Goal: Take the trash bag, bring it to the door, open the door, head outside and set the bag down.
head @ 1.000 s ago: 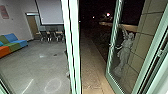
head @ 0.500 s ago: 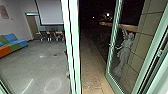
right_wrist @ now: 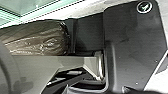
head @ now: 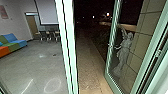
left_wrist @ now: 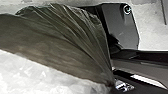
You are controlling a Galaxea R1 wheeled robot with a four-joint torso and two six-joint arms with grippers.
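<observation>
In the left wrist view the dark olive trash bag (left_wrist: 62, 42) is stretched into long folds that gather to a narrow neck, where my left gripper (left_wrist: 114, 83) is shut on it. Part of the same shiny bag (right_wrist: 42, 40) appears in the right wrist view, behind the grey and black parts of my right gripper (right_wrist: 80, 72); how that gripper stands cannot be made out. A green-framed glass door (head: 112, 50) stands open in the head view, at right of the doorway, with a handle partway up its edge.
A pale green post (head: 67, 45) divides the indoor room from the dark outside path (head: 90, 65). Beyond the door's glass is a pale statue (head: 123, 52) before a tiled wall. A coloured sofa (head: 12, 42) stands far left, chairs (head: 47, 36) under a screen (head: 47, 12).
The head camera has shifted slightly: the near post and door frame appear farther left than before. The door still stands open.
</observation>
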